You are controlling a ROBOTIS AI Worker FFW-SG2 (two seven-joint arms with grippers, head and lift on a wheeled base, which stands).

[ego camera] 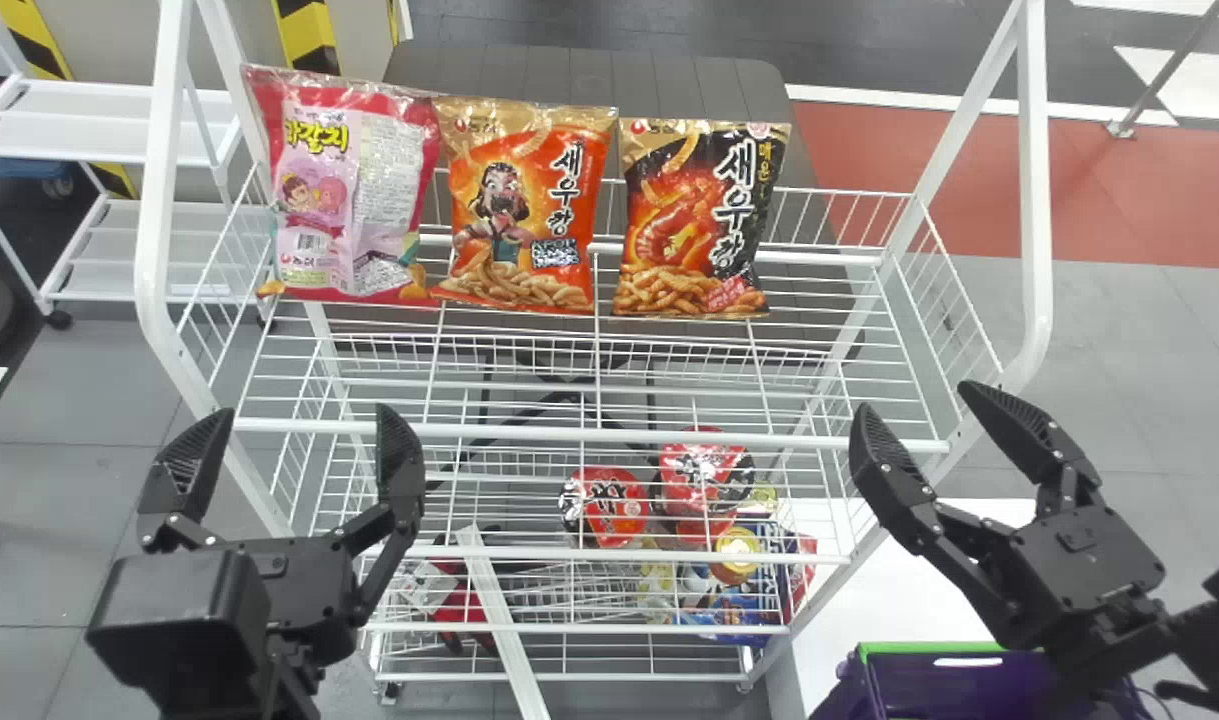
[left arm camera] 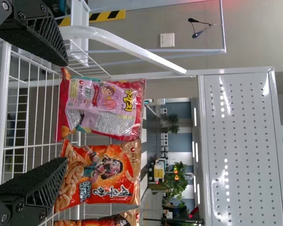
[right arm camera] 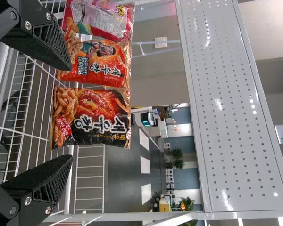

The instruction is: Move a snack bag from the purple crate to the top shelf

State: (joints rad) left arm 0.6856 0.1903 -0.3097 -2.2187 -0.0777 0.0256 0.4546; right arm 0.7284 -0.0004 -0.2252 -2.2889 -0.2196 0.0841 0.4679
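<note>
Both the right gripper (ego camera: 917, 400) and left gripper (ego camera: 307, 415) have released jaws, holding nothing. Three snack bags (ego camera: 524, 205) stand on the top shelf (ego camera: 569, 433), long axes upright. Head view: from the right jaws, the black bag (ego camera: 704, 220) bears ten o'clock; the purple crate (ego camera: 909, 649), six. Right arm is nearer both; any further pick should fall to it.

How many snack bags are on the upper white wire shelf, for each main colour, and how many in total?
Pink-and-red plastic snack bag: 1
Orange plastic snack bag: 1
Black-and-red plastic snack bag: 1
Total: 3
</note>
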